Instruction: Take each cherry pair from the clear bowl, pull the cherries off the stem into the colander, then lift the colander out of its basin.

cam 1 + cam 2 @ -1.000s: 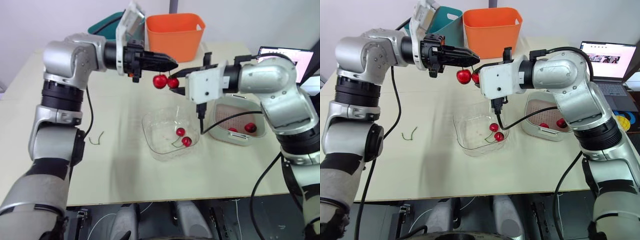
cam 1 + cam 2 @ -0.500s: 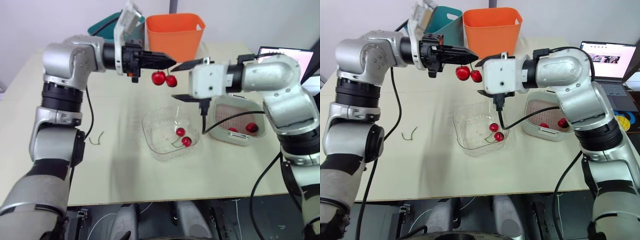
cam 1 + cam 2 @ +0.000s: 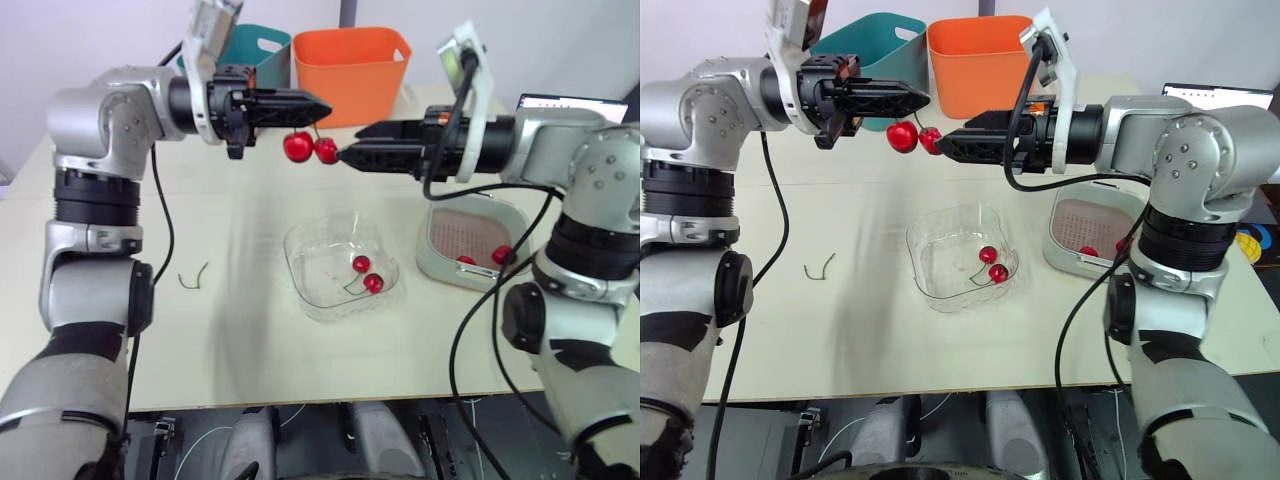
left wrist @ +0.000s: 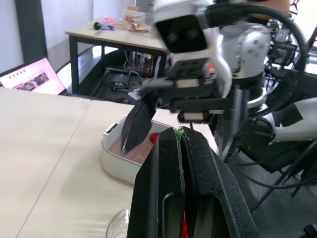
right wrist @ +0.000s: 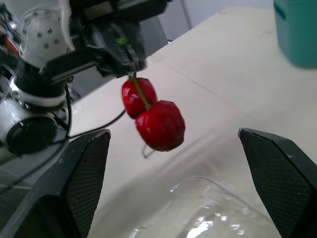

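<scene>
Left fingers point(image 3: 318, 104) are seen high over the far side of the clear bowl point(image 3: 318, 262), pressed flat together. The green stem of a cherry pair point(image 3: 310, 148) is pinched at their very tips. In the left wrist view the stem end is seen poking out between the tips, with no gap showing.

The pair is hung just below those tips – two red cherries side by side, clear of the bowl and touching nothing else.

Right fingers point(image 3: 355, 155) are brought in from the bowl's right side at about the same height and spread wide, with nothing held. In the right wrist view the cherries are seen between the two spread fingers but out past the tips, not yet enclosed. From the head views the nearer tip is placed just beside the right-hand cherry; contact cannot be told.

A second cherry pair point(image 3: 366, 274) is left lying in the bowl, towards its right wall.

Just beside the bowl on its right the colander point(image 3: 465, 228) is seated inside its basin point(image 3: 430, 266) – two loose cherries point(image 3: 500, 255) are noted at the colander's near side.

On the worktop point(image 3: 250, 330), well to the bowl's left, a bare stem point(image 3: 193, 277) is lying. Beyond the bowl, at the far edge, an orange bin point(image 3: 350, 70) and a teal bin point(image 3: 255, 48) are stood side by side.
</scene>
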Robot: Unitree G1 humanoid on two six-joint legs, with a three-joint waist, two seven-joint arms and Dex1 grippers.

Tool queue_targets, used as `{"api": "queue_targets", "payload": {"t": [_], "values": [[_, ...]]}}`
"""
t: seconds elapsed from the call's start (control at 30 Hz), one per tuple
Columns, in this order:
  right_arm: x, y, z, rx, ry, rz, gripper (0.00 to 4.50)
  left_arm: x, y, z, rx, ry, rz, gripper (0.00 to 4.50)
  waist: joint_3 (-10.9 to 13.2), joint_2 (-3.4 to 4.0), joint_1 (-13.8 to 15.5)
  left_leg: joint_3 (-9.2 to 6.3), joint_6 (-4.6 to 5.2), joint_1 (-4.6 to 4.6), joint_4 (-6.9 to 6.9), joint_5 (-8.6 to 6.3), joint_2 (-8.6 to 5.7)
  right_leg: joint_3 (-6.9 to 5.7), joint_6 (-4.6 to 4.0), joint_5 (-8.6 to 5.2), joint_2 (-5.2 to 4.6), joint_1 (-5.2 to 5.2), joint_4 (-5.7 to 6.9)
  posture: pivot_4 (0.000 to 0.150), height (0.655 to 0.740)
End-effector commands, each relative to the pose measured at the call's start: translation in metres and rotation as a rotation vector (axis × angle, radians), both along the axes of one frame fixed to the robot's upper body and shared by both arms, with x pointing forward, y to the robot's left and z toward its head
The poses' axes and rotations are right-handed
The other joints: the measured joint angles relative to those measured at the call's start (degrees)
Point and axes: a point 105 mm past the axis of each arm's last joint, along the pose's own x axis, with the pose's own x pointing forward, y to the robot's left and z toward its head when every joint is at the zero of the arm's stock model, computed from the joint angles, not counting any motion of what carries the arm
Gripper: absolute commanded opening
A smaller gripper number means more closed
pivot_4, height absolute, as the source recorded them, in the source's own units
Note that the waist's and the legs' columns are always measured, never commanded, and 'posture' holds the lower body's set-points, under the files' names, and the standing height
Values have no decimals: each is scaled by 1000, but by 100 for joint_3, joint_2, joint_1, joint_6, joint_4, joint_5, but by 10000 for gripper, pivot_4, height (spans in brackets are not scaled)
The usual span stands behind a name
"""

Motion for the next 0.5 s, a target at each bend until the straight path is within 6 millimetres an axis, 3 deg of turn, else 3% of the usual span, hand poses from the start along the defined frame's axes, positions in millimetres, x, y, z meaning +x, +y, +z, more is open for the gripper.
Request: {"api": "queue_targets", "payload": {"t": [0.03, 0.5], "values": [[-4, 2, 14, 62, -17, 13, 44567, -8, 0, 12, -19, -51, -19, 0, 0, 0, 0, 0, 0, 0, 0, 0, 0, 0, 0, 0, 0, 0, 0, 1500, 7400], [-12, 20, 12, 89, 4, 89, 44567, -8, -5, 12, -22, -51, -18, 0, 0, 0, -13, 0, 0, 1, -2, 0, 0, 0, 1, 0, 1, 0, 0, 1500, 7400]]}}
